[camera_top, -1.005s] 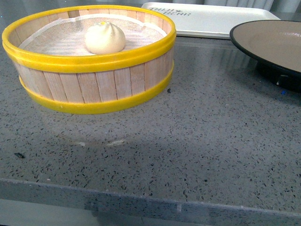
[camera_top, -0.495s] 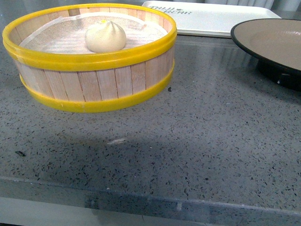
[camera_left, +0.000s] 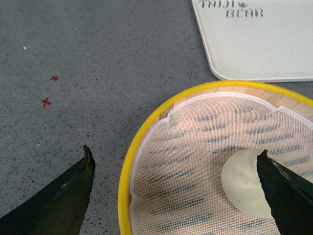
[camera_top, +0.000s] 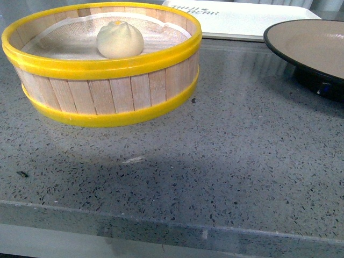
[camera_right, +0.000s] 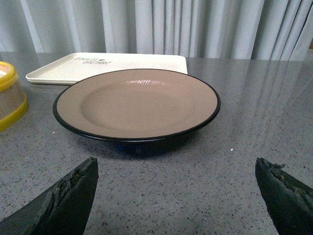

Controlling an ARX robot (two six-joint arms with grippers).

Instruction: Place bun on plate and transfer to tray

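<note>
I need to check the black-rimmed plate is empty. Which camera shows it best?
The right wrist view: the whole round black-rimmed plate shows, its grey-brown inside bare. The front view cuts it off at the right edge; the left wrist view misses it.

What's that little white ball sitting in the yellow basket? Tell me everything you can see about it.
It is the bun: small, round, cream-white, smooth and doughy-looking, with pleats gathered to a twisted top bearing a faint yellowish spot. It sits upright and whole on the white mesh cloth lining the yellow-rimmed wooden steamer basket. Nothing grips it.
</note>
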